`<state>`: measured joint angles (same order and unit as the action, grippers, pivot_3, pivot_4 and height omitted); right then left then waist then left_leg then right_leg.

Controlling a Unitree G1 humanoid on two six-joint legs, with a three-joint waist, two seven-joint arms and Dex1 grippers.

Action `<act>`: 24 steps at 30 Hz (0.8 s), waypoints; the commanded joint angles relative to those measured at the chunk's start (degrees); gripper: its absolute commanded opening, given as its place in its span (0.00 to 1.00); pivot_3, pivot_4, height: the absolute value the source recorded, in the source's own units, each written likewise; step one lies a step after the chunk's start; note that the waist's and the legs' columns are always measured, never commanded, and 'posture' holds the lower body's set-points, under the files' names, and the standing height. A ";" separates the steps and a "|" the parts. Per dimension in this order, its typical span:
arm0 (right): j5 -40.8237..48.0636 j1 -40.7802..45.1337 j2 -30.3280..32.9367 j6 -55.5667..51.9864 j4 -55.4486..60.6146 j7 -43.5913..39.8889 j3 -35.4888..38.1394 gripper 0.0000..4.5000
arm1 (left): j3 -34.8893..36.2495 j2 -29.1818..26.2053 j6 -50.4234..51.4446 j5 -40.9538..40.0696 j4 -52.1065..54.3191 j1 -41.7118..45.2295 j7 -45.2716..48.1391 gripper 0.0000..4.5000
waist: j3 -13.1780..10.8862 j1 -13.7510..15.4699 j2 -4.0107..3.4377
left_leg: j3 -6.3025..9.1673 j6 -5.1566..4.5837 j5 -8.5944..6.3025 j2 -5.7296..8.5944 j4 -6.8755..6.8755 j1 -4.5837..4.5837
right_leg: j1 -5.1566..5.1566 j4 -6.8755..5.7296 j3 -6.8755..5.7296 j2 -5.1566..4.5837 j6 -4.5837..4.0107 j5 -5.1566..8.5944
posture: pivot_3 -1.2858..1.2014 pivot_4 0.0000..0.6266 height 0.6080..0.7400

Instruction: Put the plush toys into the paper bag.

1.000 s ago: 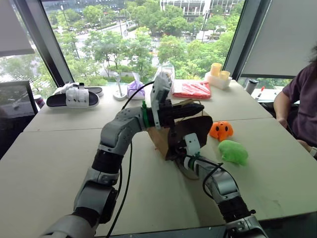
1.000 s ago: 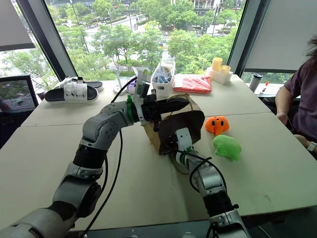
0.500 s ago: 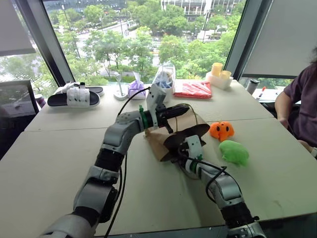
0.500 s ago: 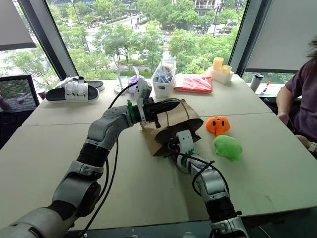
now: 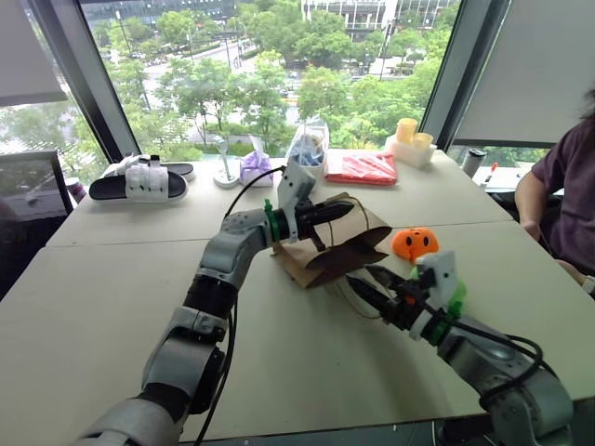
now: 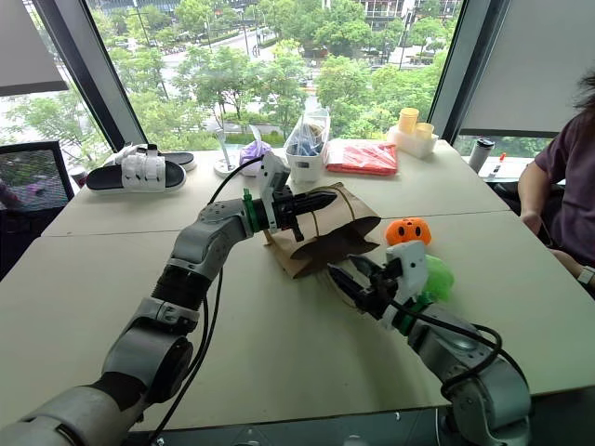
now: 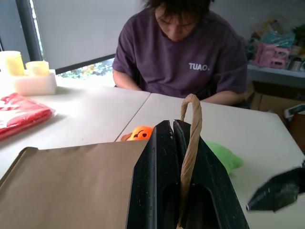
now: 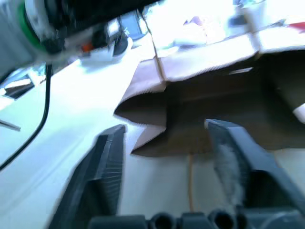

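Your left gripper [image 7: 183, 143] pinched beige cord handle of brown paper bag [image 5: 327, 243], holding its mouth up. Your right gripper [image 6: 351, 279] was half open, empty, before bag mouth. Orange plush toy [image 5: 415, 243] and green plush toy [image 6: 435, 276] lay beyond its jaws, unbagged. Next, likely: reach for nearer toy.

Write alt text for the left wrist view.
The left gripper is shut on a beige twisted-cord handle of the plain brown kraft paper bag, which rests open on the white table. Just beyond sit the rounded orange plush toy and the light green plush toy, with a seated person in a purple shirt behind.
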<state>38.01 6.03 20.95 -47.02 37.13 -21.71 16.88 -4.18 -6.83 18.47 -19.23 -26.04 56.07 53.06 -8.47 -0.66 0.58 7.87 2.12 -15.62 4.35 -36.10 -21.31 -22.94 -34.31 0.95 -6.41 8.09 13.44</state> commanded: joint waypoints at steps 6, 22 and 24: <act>-13.10 0.50 11.91 3.70 -15.11 4.95 2.61 0.99 | -0.05 0.73 -0.74 -0.34 2.35 1.31 0.79 0.00 | 0.00 0.09 0.01 | -0.06 -0.02 -0.01 0.03 -0.02 0.02 | 0.08 0.04 -0.01 -0.01 0.00 0.00 | 0.52 0.24 1.00; -29.04 7.99 13.25 12.09 -38.68 4.55 -8.49 0.34 | -0.45 1.09 -0.84 0.28 7.51 -2.56 -2.58 0.00 | 0.03 -0.05 -0.04 | -0.12 -0.01 0.00 0.00 -0.04 0.12 | 0.17 0.05 0.06 0.00 0.00 0.00 | 0.52 0.24 1.00; -29.09 7.66 13.69 11.60 -37.87 3.92 -8.18 0.15 | -0.38 1.06 -0.79 0.11 7.39 -2.55 -2.71 0.00 | 0.03 -0.06 -0.04 | -0.12 -0.01 0.00 0.00 -0.04 0.13 | 0.18 0.05 0.06 0.00 0.00 0.00 | 0.52 0.24 1.00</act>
<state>9.12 14.35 34.15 -34.57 -1.29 -16.79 8.44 -5.11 -5.69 18.42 -18.68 -20.89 53.01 50.56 -8.43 -0.72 0.54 7.76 2.11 -15.62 4.36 -36.14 -21.17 -22.76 -34.26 1.01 -6.41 8.09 13.44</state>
